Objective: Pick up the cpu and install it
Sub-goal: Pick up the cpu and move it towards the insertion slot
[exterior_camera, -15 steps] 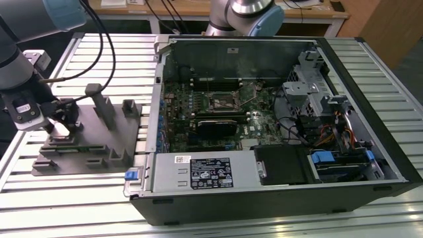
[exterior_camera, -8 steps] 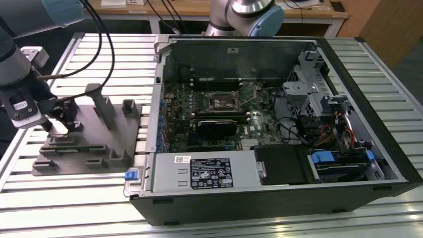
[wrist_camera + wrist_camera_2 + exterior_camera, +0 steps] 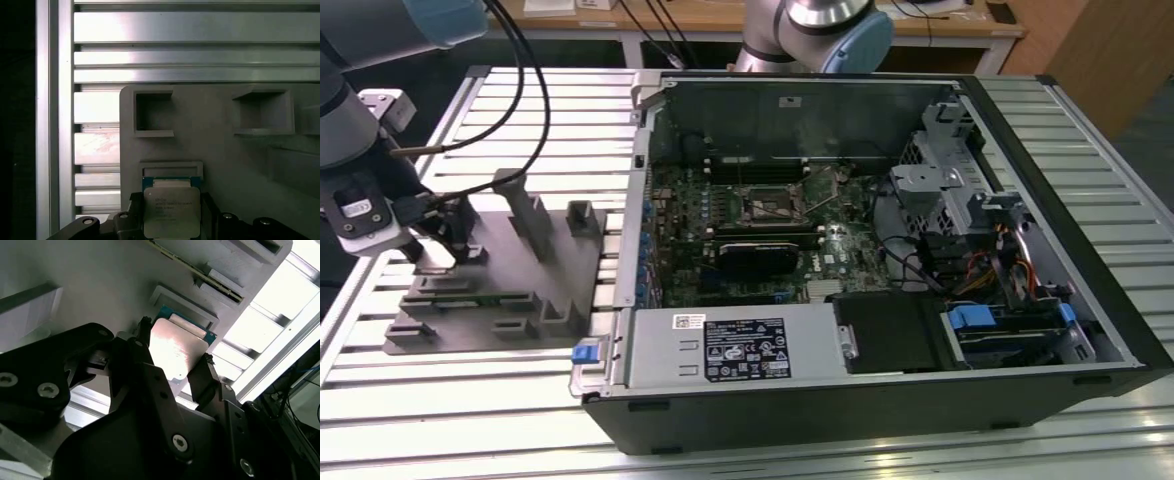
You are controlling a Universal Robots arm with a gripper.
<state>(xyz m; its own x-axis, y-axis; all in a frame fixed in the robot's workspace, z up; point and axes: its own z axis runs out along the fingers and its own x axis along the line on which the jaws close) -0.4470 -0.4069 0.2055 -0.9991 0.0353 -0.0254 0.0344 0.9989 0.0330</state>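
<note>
Straddling the cpu (image 3: 177,347), the tool (image 3: 440,252) has its two fingers (image 3: 200,382) set at the chip's width, one against each of two opposite edges. It looks clamped on the chip, with nothing else in its hold. The cpu lies shiny face up at a shallow framed pocket near the edge of the grey fixture (image 3: 507,275); I cannot tell whether it is clear of the pocket floor. The fixture rests on the slatted counter (image 3: 560,110). The open computer case (image 3: 801,110) stands just beside the fixture, on the exterior view's right of it, and the socket (image 3: 767,205) inside is well apart from the fixture.

Risks, as I judge them: the hold is on thin edges only, so a light or off-centre squeeze could let the chip tilt or slip out. A corner could catch on the pocket's frame if it rises at an angle. A dropped chip could fall between the slats beside the fixture.

Count: one cpu, one tool with two fingers, one fixture, one case, one socket, and two square recesses (image 3: 153,112) in the fixture beyond the chip
</note>
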